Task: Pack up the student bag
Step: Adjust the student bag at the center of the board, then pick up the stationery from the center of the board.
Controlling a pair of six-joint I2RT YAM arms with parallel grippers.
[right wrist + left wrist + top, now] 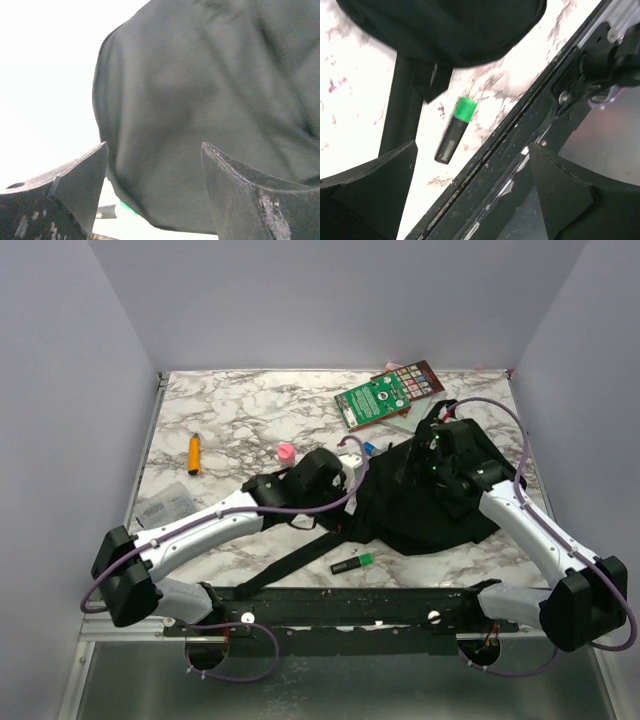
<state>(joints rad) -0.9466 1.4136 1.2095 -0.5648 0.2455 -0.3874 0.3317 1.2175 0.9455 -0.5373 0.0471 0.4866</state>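
Observation:
The student bag (430,505) is a soft black backpack lying on the right half of the marble table, with one long strap (290,565) running toward the front edge. My left gripper (345,475) hangs at the bag's left edge, open and empty. In the left wrist view, the left gripper (470,195) looks down past the bag (450,30) at a green-capped black highlighter (454,132). My right gripper (442,458) is over the bag's top. In the right wrist view, the right gripper (155,190) is open, with the bag's fabric (200,100) close in front of it.
The highlighter (352,564) lies near the front rail (350,600). A green-covered book (385,395) sits at the back right. On the left are an orange marker (194,453), a small pink item (286,452) and a clear packet (165,508).

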